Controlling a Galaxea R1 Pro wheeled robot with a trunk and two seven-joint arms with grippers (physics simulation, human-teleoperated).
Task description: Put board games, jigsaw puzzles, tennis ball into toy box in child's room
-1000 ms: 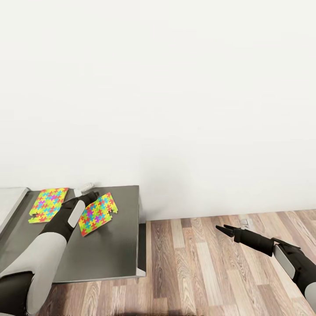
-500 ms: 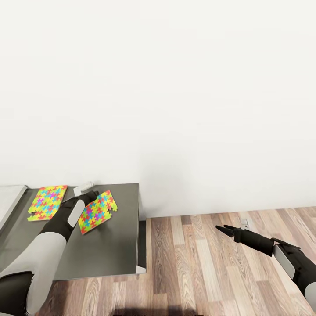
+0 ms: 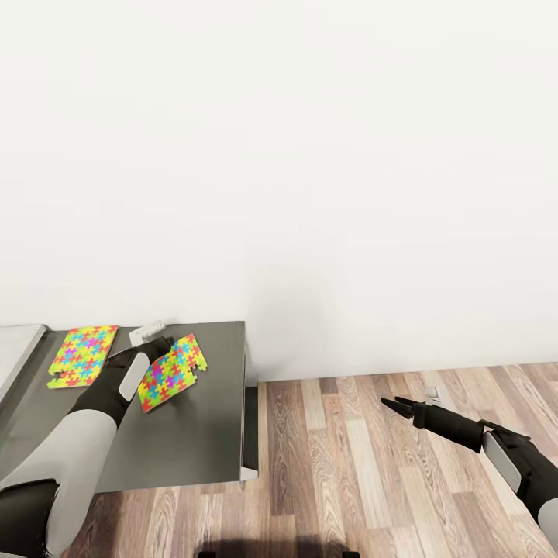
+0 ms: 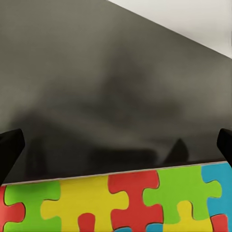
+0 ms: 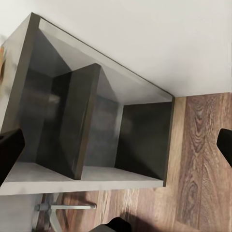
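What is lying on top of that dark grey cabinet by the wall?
Two flat multicoloured jigsaw puzzle boards lie on the dark grey cabinet top, with a small white object behind them. The robot's left arm covers part of the nearer board and top.

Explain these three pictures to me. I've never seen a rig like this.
This is a simulated two-armed robot. The large picture is taken from its head, looking down over both arms. The other two come from cameras near each gripper.

Two flat multicoloured jigsaw puzzle boards lie on the dark grey cabinet top, the nearer puzzle and the farther puzzle. The left gripper is at the nearer puzzle's edge, fingers apart. The right gripper hangs open over the wood-plank floor, holding nothing.
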